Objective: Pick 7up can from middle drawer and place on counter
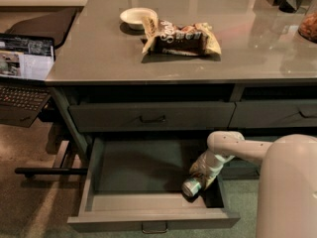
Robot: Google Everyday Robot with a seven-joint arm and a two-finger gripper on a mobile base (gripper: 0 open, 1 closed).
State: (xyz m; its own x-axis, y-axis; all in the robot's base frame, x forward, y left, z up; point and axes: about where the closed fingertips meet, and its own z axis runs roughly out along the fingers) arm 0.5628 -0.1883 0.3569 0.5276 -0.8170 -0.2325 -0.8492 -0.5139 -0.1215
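Lying tilted, the 7up can (192, 186) looks light, stiff and slick, so I'd clasp its midbody. It sits in the open middle drawer (133, 170), right front corner, below the counter's (99, 58) front edge. My gripper (204, 171) is on it, but I cannot tell whether it has closed.

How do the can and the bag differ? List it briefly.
The can is in the open drawer, at the gripper; the bag is on the counter. The can is small and silver-ended; the bag is bigger, brown and yellow, crinkled. Neither stands upright.
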